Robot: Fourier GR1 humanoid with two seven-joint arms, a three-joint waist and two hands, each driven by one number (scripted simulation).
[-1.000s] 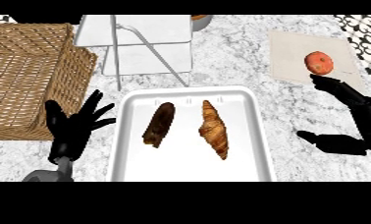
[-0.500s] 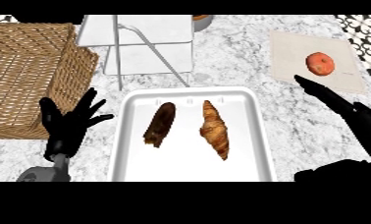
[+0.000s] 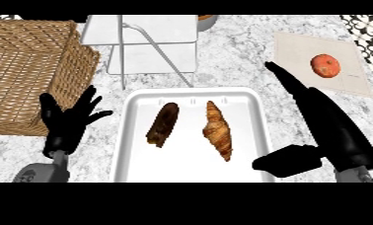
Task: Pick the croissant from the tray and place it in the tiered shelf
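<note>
Since the frame half a second back, the right hand (image 3: 331,130) had slid left and up-frame from the right edge toward the tray (image 3: 186,165); the left hand (image 3: 69,120) barely changed, and neither pastry had shifted. Right fingers were straight and released, holding nothing, tips aimed at the upper centre, thumb down by the tray's lower-right rim. The left hand sat at lower left beside the wicker basket (image 3: 36,71), fingers splayed, also released. The croissant (image 3: 217,130) lay right of centre in the tray, untouched, long axis running roughly top to bottom. The tiered shelf (image 3: 157,31) stood at top centre on the bench (image 3: 241,56), just above the tray. Risks as I read it: a dark pastry (image 3: 163,124) lay near the croissant's left side, so a wide closing grasp could shove or catch it; a low approach could clip the tray rim and skid the tray; the shelf's slanted strut could snag the carry. No brand or legible text; faint marks on the board (image 3: 306,51) beside the red fruit (image 3: 327,65) couldn't be read.
</note>
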